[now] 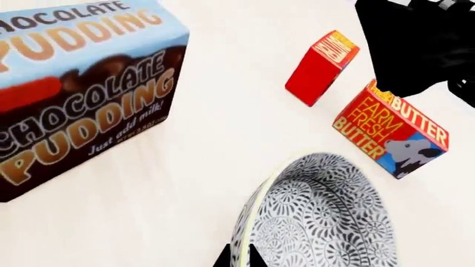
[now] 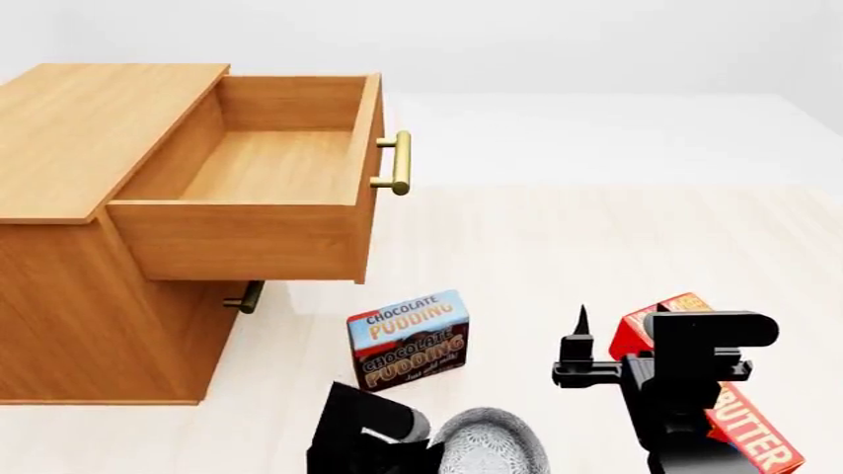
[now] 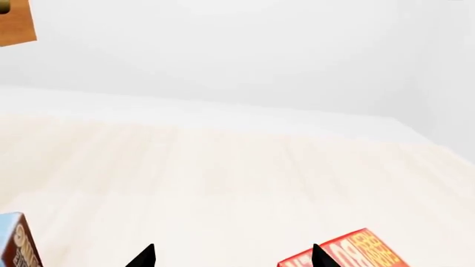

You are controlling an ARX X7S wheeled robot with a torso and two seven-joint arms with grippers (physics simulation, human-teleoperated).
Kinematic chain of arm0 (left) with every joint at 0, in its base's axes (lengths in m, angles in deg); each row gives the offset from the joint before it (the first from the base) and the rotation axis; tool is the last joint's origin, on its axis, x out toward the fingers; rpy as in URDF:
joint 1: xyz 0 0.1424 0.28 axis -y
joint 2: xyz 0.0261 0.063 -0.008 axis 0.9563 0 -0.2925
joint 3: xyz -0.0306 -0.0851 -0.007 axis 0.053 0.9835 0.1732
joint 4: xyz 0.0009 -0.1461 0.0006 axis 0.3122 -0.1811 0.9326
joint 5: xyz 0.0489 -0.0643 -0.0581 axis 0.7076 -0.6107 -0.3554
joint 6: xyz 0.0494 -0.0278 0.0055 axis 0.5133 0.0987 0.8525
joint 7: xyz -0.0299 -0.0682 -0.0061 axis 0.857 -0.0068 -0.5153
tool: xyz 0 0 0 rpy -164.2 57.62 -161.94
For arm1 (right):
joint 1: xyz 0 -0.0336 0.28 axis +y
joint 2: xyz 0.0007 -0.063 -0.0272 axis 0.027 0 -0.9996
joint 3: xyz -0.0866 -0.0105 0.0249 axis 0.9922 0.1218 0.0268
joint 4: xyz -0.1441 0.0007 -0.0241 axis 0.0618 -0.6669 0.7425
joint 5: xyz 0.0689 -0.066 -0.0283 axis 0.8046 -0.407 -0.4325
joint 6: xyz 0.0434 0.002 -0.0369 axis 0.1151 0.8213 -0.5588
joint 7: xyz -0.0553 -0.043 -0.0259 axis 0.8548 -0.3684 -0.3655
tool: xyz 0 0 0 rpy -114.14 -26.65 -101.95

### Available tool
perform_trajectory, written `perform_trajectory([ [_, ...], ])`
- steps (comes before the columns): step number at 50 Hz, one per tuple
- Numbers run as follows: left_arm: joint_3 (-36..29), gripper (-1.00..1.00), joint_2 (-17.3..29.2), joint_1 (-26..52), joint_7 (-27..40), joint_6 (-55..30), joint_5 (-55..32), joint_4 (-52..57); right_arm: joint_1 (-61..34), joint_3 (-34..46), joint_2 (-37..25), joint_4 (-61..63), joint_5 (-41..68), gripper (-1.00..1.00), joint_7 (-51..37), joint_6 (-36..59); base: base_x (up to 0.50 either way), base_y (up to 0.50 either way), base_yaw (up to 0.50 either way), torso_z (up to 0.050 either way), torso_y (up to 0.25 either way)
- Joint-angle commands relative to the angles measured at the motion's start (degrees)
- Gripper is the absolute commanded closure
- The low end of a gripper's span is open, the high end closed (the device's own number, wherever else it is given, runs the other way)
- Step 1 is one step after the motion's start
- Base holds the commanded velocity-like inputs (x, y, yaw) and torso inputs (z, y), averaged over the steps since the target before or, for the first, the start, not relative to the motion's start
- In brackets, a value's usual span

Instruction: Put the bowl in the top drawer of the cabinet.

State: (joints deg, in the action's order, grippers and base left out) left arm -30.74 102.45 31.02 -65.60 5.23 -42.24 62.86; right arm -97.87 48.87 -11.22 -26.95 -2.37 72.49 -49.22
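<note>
The bowl (image 1: 326, 217), white with a fine grey pattern, is tilted on its side, and my left gripper (image 1: 239, 248) is shut on its rim. In the head view the bowl (image 2: 495, 444) shows at the bottom edge, in front of the pudding box, with the left gripper (image 2: 424, 439) at its left rim. The cabinet (image 2: 79, 128) stands at the left. Its top drawer (image 2: 264, 163) is pulled out wide and holds nothing. My right gripper (image 2: 617, 331) hovers open to the right of the pudding box; between its fingertips (image 3: 233, 251) are bare floor and the corner of a red box.
A chocolate pudding box (image 2: 409, 341) stands between the cabinet and the bowl. A butter box (image 1: 390, 133) and a smaller red box (image 1: 321, 67) lie to the right by my right arm. The lower drawer's handle (image 2: 244, 296) sits under the open drawer.
</note>
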Motion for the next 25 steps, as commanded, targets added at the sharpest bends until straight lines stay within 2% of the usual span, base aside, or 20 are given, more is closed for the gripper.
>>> perform_trajectory([
  [1, 5.6, 1.0, 4.9, -0.7, 1.9, 0.8, -4.8, 6.8, 0.0, 0.1, -0.2, 0.5, 0.1, -1.0, -0.5, 0.4, 0.0, 0.0, 0.0, 0.0, 0.0],
  [12, 11.6, 1.0, 9.8, -2.0, 3.9, 2.5, -11.6, 14.7, -0.4, 1.1, -0.3, 0.3, -0.5, -1.0, -0.9, 0.4, 0.0, 0.0, 0.0, 0.0, 0.0],
  [18, 16.1, 1.0, 13.3, 1.0, 9.2, 2.6, -21.9, 18.2, -0.7, 1.9, -0.1, -0.8, -0.7, -1.0, -0.8, -0.3, 0.0, 0.0, 0.0, 0.0, 0.0],
  [25, 18.2, 1.0, 15.5, 5.6, 14.6, 3.2, -30.8, 19.8, -1.3, 2.9, 0.2, -1.9, -1.0, -1.0, -0.7, -0.7, 0.0, 0.0, 0.0, 0.0, 0.0],
])
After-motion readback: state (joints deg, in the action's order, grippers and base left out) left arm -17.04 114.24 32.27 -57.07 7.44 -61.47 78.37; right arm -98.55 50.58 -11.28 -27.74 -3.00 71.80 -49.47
